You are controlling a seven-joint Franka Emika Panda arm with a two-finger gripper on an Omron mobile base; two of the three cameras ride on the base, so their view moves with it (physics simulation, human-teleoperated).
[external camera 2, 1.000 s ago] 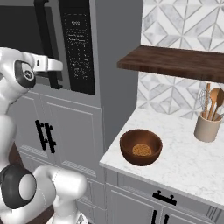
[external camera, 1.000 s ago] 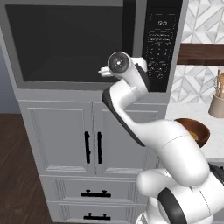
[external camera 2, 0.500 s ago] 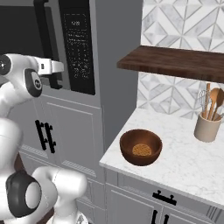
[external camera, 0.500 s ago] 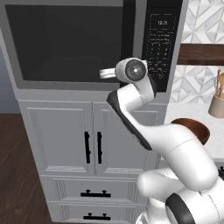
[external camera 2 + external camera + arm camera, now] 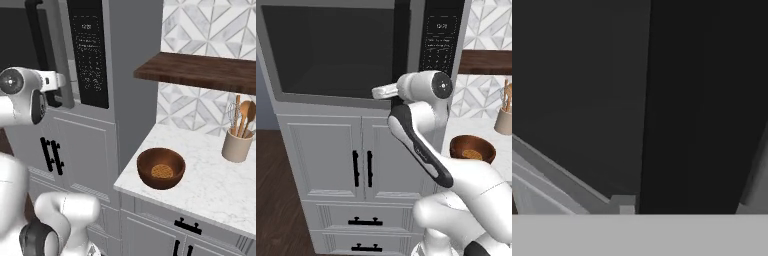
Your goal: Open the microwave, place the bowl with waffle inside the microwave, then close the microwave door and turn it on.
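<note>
One black handle (image 5: 401, 47) hides the hand.

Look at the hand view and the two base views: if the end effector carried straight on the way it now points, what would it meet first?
Most likely the black bar handle of the microwave door: it looms large straight ahead in the hand view. How much gap remains is hard to judge.

White arm raised, elbow bent, wrist level; claw (image 5: 59, 95) state hidden.
</note>
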